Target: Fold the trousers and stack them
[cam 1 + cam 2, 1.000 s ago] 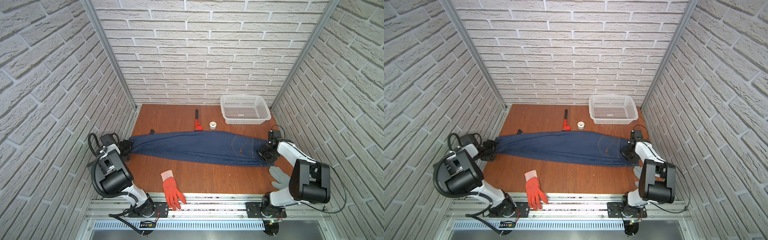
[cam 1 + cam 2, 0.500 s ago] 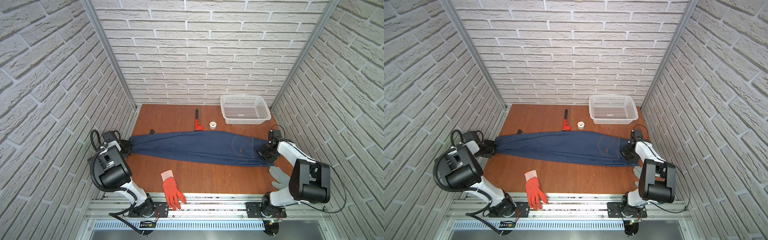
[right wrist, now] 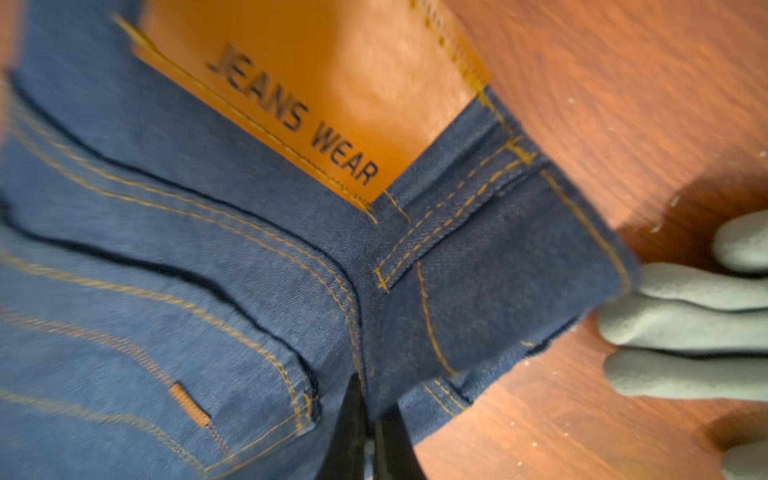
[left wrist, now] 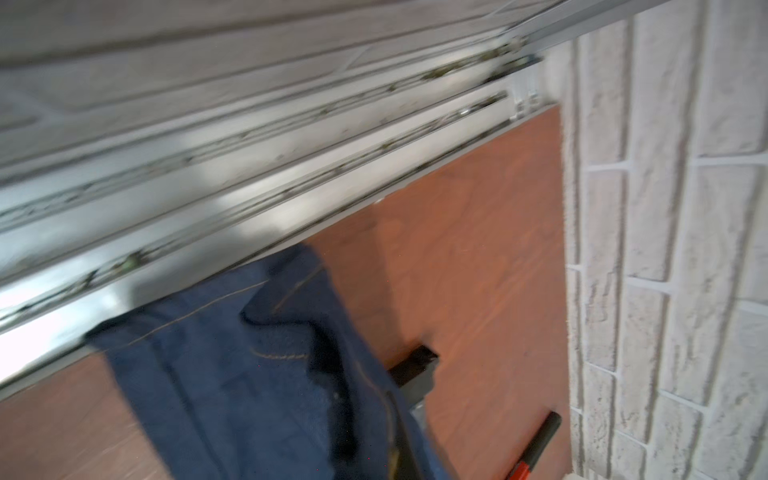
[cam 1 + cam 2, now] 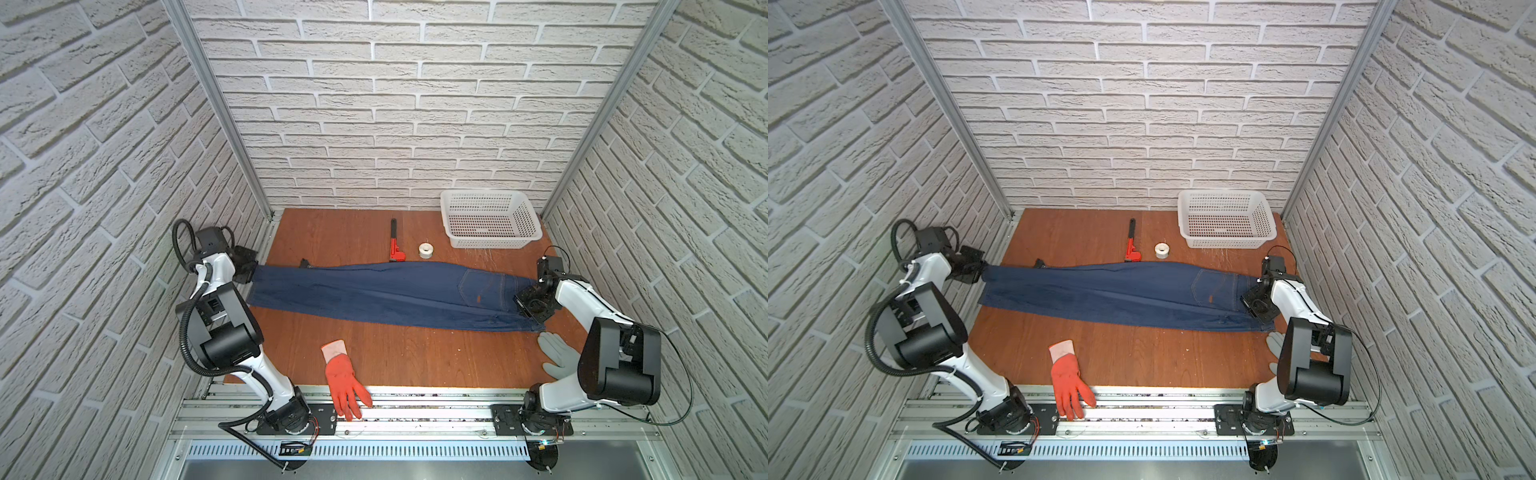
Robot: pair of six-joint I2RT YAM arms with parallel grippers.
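Note:
The trousers (image 5: 386,295) (image 5: 1113,295) are dark blue jeans with tan stitching, stretched across the wooden table (image 5: 415,357), leg end lifted to the left and waist to the right. At the left table edge my left gripper (image 5: 249,275) (image 5: 980,272) is shut on the leg hems. In the left wrist view denim (image 4: 249,395) drapes over the jaws and hides them. My right gripper (image 5: 521,303) (image 5: 1249,305) (image 3: 365,401) is shut on the waistband, pinching a fold of denim (image 3: 478,270) next to the orange leather patch (image 3: 332,83).
A grey glove (image 5: 557,359) (image 3: 685,324) lies just in front of the waist corner. An orange-red glove (image 5: 343,378) hangs over the front rail. Behind the trousers are a red wrench (image 5: 395,247) (image 4: 540,440), a white tape roll (image 5: 426,250) and a white basket (image 5: 486,241).
My left gripper has gone from open to shut on the leg hems, and that arm has shifted slightly. The right gripper has stayed in place, and the leg end of the trousers has been lifted.

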